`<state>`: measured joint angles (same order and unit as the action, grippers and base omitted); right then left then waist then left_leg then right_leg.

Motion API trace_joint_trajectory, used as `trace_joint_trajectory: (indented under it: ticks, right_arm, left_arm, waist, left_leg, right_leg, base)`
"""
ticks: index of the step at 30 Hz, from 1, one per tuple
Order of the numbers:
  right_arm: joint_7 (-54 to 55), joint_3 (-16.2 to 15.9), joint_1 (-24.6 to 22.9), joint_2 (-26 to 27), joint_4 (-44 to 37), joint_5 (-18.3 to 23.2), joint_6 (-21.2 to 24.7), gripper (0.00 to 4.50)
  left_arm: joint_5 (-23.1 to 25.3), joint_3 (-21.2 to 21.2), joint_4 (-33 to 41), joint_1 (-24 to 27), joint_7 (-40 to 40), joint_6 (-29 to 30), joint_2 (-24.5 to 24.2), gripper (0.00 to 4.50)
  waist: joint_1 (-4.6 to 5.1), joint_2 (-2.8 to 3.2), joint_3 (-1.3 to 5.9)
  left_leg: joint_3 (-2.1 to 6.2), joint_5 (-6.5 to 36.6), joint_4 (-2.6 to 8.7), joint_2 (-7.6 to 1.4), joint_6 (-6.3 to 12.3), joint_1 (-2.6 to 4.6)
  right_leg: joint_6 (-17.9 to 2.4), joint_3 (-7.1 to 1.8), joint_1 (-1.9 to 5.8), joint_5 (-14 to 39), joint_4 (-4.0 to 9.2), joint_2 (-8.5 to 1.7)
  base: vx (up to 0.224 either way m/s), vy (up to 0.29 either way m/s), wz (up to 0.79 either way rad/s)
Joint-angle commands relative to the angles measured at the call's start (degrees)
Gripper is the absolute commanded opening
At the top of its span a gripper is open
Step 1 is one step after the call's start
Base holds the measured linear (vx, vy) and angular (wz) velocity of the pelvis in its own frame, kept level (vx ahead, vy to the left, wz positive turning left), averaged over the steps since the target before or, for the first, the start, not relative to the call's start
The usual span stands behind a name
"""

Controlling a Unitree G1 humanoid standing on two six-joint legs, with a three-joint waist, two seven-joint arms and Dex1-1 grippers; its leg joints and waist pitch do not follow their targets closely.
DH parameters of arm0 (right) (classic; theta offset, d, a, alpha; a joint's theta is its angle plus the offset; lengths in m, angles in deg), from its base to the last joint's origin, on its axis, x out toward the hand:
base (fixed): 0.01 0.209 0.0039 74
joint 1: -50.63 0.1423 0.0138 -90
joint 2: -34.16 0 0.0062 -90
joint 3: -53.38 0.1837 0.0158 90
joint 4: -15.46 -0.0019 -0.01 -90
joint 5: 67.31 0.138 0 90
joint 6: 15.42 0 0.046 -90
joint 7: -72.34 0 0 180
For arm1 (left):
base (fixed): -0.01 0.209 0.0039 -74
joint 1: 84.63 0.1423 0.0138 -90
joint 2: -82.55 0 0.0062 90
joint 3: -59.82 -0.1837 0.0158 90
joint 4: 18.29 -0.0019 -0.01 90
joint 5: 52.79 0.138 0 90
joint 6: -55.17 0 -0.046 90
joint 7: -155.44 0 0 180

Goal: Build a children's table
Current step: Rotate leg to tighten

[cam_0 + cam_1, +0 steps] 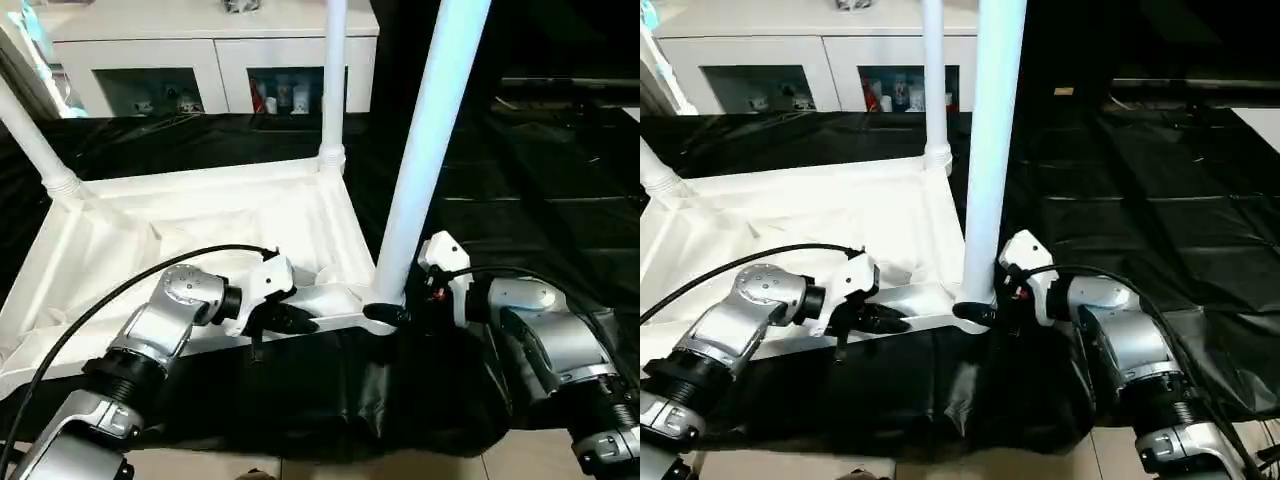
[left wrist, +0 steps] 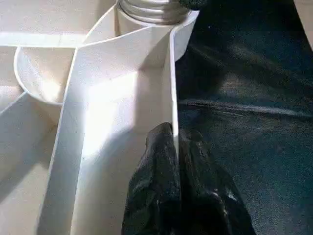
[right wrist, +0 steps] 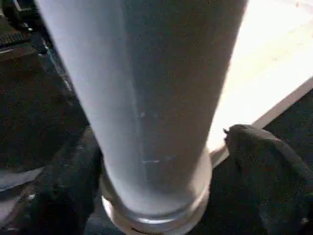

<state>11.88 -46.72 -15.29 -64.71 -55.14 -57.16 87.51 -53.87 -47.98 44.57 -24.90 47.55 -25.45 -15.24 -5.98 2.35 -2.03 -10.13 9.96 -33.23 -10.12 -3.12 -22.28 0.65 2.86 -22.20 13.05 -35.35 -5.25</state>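
Left gripper [image 1: 290,318] pinches the tabletop [image 1: 200,225] rim; right gripper [image 1: 385,313] clasps the near leg [image 1: 425,150].

The children's table [image 1: 200,215] is plain white all over, its ribbed underside and its legs [image 1: 425,140] alike. The tabletop [image 1: 540,190] wears a glossy black cover. Both arms are silver with white wrist housings, and their fingers [image 2: 166,196] are black. The cabinet [image 1: 200,45] behind is white.
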Motion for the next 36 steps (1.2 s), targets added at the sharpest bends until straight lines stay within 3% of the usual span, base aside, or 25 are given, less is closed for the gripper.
trace_joint_trajectory:
  ticks: [1, 3, 6, 9, 11, 25, 31, 33, 36]
  right_arm:
    - [-0.6, 0.0, 0.5, 0.0, 0.6, 0.5, -0.6, 3.78]
    - [-0.9, -0.2, 0.5, 0.1, 0.9, 0.3, -0.8, 3.69]
    - [-1.4, -0.4, 0.5, 0.0, 1.4, 0.2, -0.9, 3.3]
    - [-1.5, -0.5, 0.6, 0.0, 2.0, -0.1, -1.1, 3.22]
    - [-1.5, -0.6, 0.7, 0.1, 2.6, -0.2, -1.1, 2.87]
    - [0.5, 0.2, 0.1, 2.1, 4.7, 0.3, -1.3, 2.65]
    - [7.1, 3.6, 0.5, 6.4, 9.0, 1.6, -2.4, 2.65]
    - [13.4, 5.5, 1.3, 10.3, 12.5, 1.7, -3.9, 2.65]
    - [18.6, 7.1, 2.3, 14.0, 15.1, 1.9, -4.5, 2.65]
  left_arm:
    - [-1.1, -0.6, 1.1, 0.0, 1.7, 0.2, 0.0, 0.0]
    - [-1.0, -0.7, 1.1, 0.0, 1.6, 0.2, 0.0, 0.0]
    - [-1.0, -0.6, 1.3, 0.1, 1.3, 0.4, 0.1, 0.0]
    - [-1.0, -0.6, 1.3, 0.1, 1.2, 0.5, 0.2, 0.0]
    - [-0.8, -0.7, 1.2, 0.1, 1.1, 0.5, 0.2, 0.0]
    - [-0.5, -0.8, 0.4, -0.3, 0.8, 0.4, 0.5, 0.0]
    - [0.9, -0.8, -2.2, -1.5, -2.8, 1.9, 2.2, 0.0]
    - [0.7, 0.4, -5.6, -2.9, -6.5, 3.1, 5.0, 0.0]
    - [0.3, 1.5, -8.3, -4.4, -9.9, 4.0, 7.8, 0.0]
  waist:
    - [-0.09, -0.71, 3.39]
    - [-0.1, -0.99, 3.43]
    - [-0.12, -0.87, 3.45]
    - [-0.12, -0.88, 3.37]
    - [-0.07, -0.9, 3.32]
    - [-0.03, -0.77, 3.37]
    - [0.88, -0.5, 2.88]
    - [1.1, -0.33, 2.87]
    - [1.36, -0.49, 2.79]
  left_leg:
    - [0.61, 5.8, 3.03, -2.97, 6.74, 1.03]
    - [0.59, 5.3, 2.94, -2.94, 6.99, 0.98]
    - [0.61, 5.2, 2.83, -2.93, 7.06, 0.98]
    - [0.62, 6.3, 2.89, -2.95, 6.6, 0.99]
    - [0.62, 6.6, 2.91, -2.92, 6.32, 0.97]
    - [0.62, 6.8, 2.75, -2.82, 6.13, 0.98]
    - [0.79, 12.6, 3.53, -2.85, 2.91, 1.29]
    - [0.95, 13.9, 3.75, -2.77, 1.47, 1.31]
    - [0.95, 14.9, 3.87, -2.66, 0.73, 1.46]
  right_leg:
    - [-16.7, -1.91, 2.62, -5.0, 2.97, -3.06]
    - [-16.8, -1.88, 2.64, -5.6, 2.86, -3.03]
    - [-16.9, -1.87, 2.59, -5.5, 2.77, -3.05]
    - [-16.6, -1.93, 2.57, -3.7, 2.88, -3.1]
    - [-16.7, -1.95, 2.56, -3.3, 2.92, -3.06]
    - [-17.0, -1.97, 2.53, -3.8, 2.79, -3.05]
    - [-16.0, -2.13, 2.32, 4.8, 3.7, -3.12]
    - [-15.5, -2.21, 2.33, 6.5, 3.83, -3.28]
    - [-15.0, -2.33, 2.16, 7.8, 4.1, -3.29]
  base:
    - [0.0, 0.0, 0.0]
    - [0.0, 0.0, 0.0]
    - [0.0, 0.0, 0.0]
    - [0.0, 0.0, 0.0]
    - [0.0, 0.0, 0.0]
    - [0.0, 0.0, 0.0]
    - [0.0, 0.0, 0.0]
    - [0.0, 0.0, 0.0]
    - [0.0, 0.0, 0.0]
